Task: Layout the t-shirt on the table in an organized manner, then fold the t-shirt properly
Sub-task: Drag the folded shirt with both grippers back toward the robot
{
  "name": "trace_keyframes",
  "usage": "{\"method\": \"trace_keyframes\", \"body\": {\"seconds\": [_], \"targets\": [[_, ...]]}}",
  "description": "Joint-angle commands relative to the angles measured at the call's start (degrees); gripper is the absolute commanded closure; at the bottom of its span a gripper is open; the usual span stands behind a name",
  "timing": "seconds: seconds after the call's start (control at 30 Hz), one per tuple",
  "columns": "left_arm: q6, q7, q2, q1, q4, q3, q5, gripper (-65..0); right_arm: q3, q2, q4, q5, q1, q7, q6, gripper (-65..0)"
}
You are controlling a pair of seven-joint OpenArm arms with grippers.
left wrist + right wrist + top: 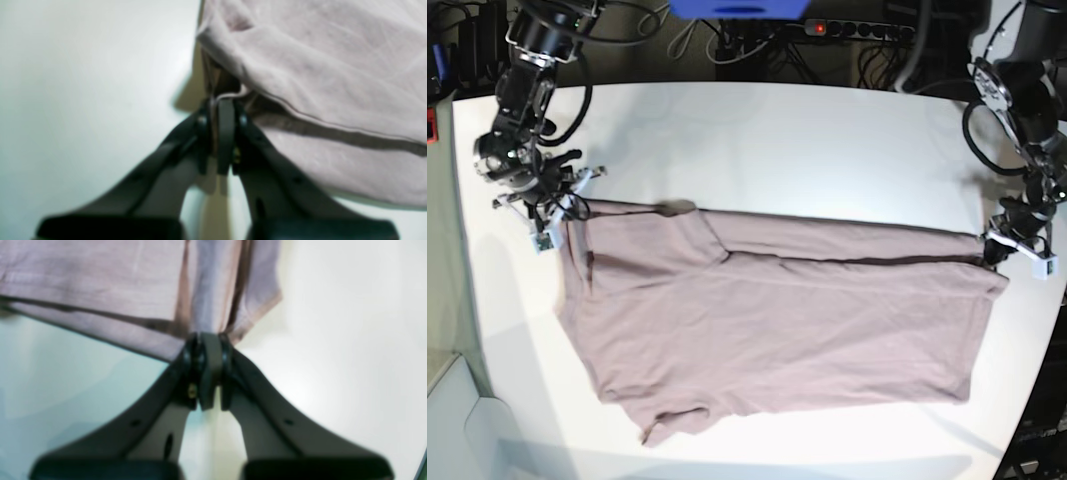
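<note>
Left claw (226, 110) and right claw (209, 340) each pinch a t-shirt (767, 320) corner; cloth soft, light, droops; grip hems.

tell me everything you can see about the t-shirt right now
The t-shirt is a plain dusty mauve-pink, soft wrinkled cotton by its look. It lies spread lengthwise across the white table, its far edge folded over into a long band and one short sleeve poking out at the near edge. The right tool is shut on one end of it and the left tool is shut on the other end, at a stitched hem.
</note>
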Motion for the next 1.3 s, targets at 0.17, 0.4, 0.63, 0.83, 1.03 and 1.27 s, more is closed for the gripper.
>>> {"method": "trace_keyframes", "body": {"seconds": [0.17, 0.4, 0.63, 0.83, 1.03, 1.27], "targets": [[0.56, 7.53, -2.6, 2.69, 7.08, 0.04, 1.75, -0.2, -0.16, 1.85, 7.17, -0.6, -4.06, -1.15, 0.25, 0.0], [0.56, 18.26, -1.99, 10.16, 22.37, -0.05, 1.66, -0.2, 0.11, 3.17, 13.67, -0.6, -9.6, -1.24, 0.25, 0.0], [0.56, 20.63, 0.74, 19.92, 35.21, -0.14, 1.57, -0.2, 1.51, 3.08, 18.42, -0.69, -15.57, -1.59, 0.25, 0.0], [0.56, 20.54, 3.55, 25.55, 39.16, -5.5, 1.57, -0.2, 1.42, 3.08, 21.06, -0.69, -21.64, -1.15, 0.25, 0.0], [0.56, 20.72, 4.52, 27.83, 38.99, -8.93, 2.1, -0.2, 1.25, 3.08, 20.97, -0.69, -24.98, -1.15, 0.25, 0.0], [0.56, 20.72, 5.22, 28.8, 38.9, -8.66, 2.19, -0.5, 1.16, 2.99, 20.79, -0.69, -25.42, -1.15, 0.25, 0.0]]}}
